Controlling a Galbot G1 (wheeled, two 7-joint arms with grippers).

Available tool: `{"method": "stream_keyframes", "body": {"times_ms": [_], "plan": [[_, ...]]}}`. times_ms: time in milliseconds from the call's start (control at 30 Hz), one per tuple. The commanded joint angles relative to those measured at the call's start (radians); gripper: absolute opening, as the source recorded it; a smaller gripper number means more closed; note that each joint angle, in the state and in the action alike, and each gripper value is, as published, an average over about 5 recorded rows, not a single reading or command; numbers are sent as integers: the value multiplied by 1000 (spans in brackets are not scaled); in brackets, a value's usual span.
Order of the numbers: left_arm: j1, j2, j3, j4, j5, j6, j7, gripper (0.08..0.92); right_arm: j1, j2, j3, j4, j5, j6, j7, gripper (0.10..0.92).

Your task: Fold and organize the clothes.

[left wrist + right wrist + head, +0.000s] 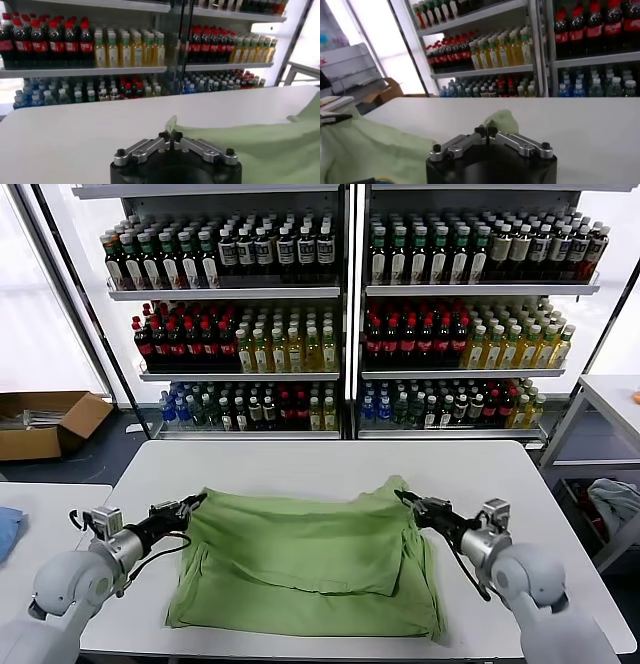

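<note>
Light green polo shirt (310, 559) spread mid-table (330, 459), partly folded. Soft, limp, lightweight; likely to sag and slip unless pinched at corners. Left gripper (192, 505) and right gripper (405, 499) each closed on a far corner.

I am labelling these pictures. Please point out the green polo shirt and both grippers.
green polo shirt (300, 559): head view, middle of the folded body.
left gripper (170, 135): left wrist view, fingertips pinching the cloth.
right gripper (486, 131): right wrist view, fingertips pinching the cloth.
</note>
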Motion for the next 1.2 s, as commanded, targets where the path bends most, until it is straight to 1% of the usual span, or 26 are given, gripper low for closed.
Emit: {"method": "stream_keyframes", "body": {"times_ms": [33, 167, 300, 433, 533, 633, 833, 933, 1033, 1200], "plan": [[227, 15, -120, -170, 22, 24, -1, 91, -397, -13, 207, 284, 26, 2, 7, 106], [343, 13, -175, -237, 40, 32, 7, 91, -524, 5, 238, 354, -4, 8, 22, 106], [441, -6, -217, -286, 107, 47, 8, 91, -571, 16, 226, 358, -38, 9, 42, 106], [501, -38, -227, -301, 218, 69, 3, 91, -557, 20, 209, 338, -97, -4, 68, 106], [530, -66, -240, -316, 279, 74, 0, 92, -532, 19, 217, 324, -112, -6, 82, 136], [561, -79, -264, -334, 299, 74, 1, 121, -512, 10, 250, 314, -104, -4, 76, 214], [579, -84, -328, -341, 296, 74, -6, 281, -483, -6, 371, 273, -97, 42, 50, 388], [578, -101, -350, -369, 272, 74, -34, 368, -464, -1, 430, 233, -98, 79, 60, 474], [559, -139, -328, -398, 226, 65, -104, 454, -457, 9, 470, 198, -98, 120, 61, 561], [510, -246, -224, -381, 147, 5, -283, 602, -489, 30, 502, 180, -99, 183, 48, 708]]}}
